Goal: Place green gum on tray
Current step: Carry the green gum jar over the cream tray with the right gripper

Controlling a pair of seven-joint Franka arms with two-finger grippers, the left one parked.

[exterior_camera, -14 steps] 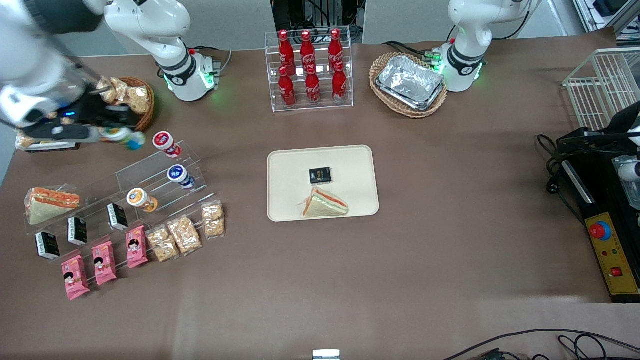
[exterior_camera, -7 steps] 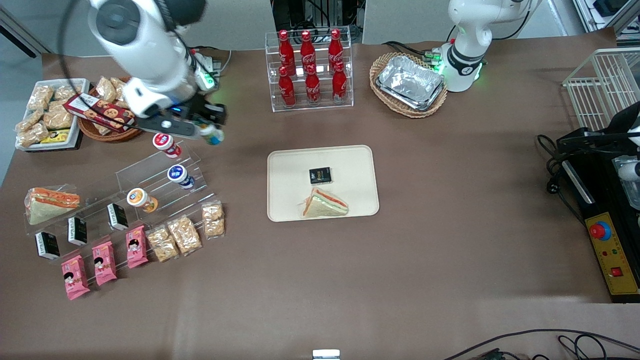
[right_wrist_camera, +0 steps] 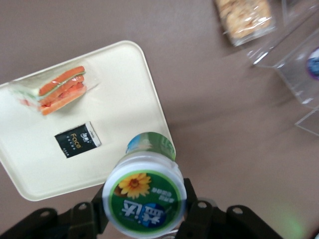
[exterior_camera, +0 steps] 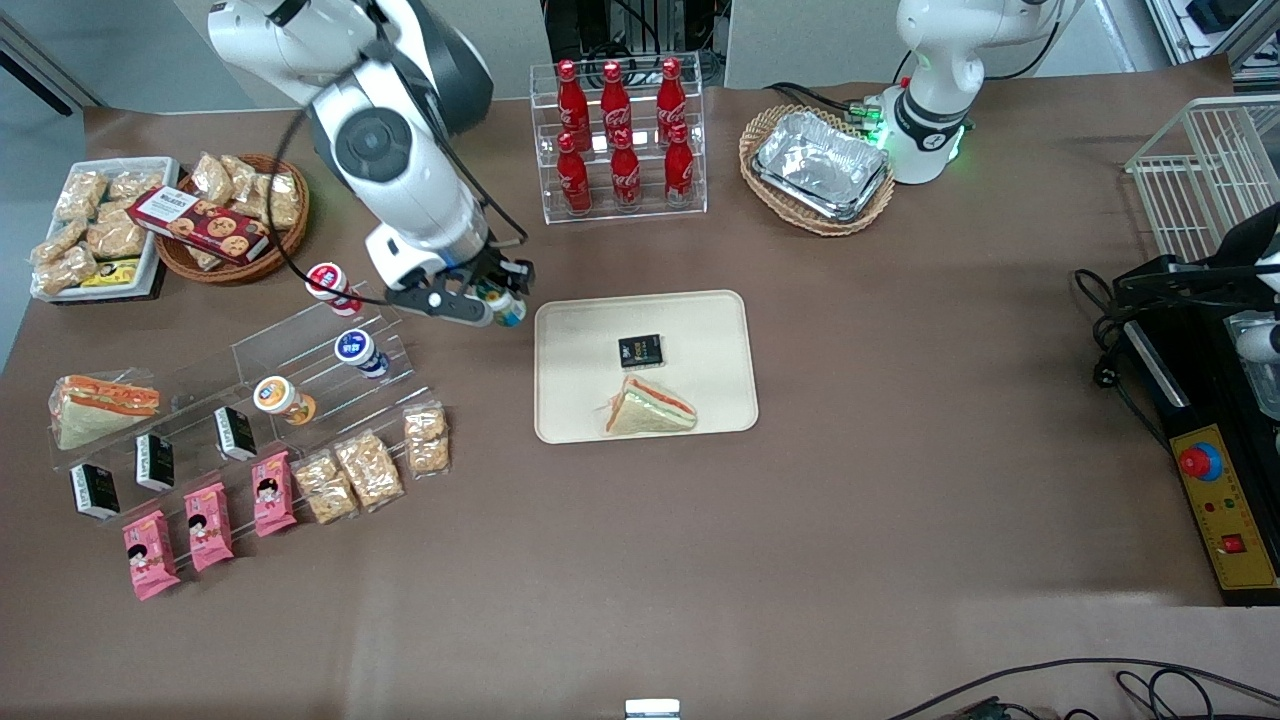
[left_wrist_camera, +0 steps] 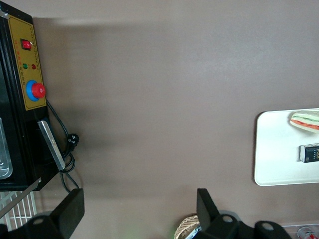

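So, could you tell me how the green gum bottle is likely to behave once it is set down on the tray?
The green gum, held in the claw beside the tray, looks rigid. Being round, it would probably roll if laid sideways. Upright on its flat cap it seems steadier.

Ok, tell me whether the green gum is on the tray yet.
Not yet. The green gum is held off the table in the shut gripper, just at the tray edge nearest the working arm.

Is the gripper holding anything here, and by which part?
Yes: the gripper holds the green gum by its sides just under the cap, at the tray's edge.
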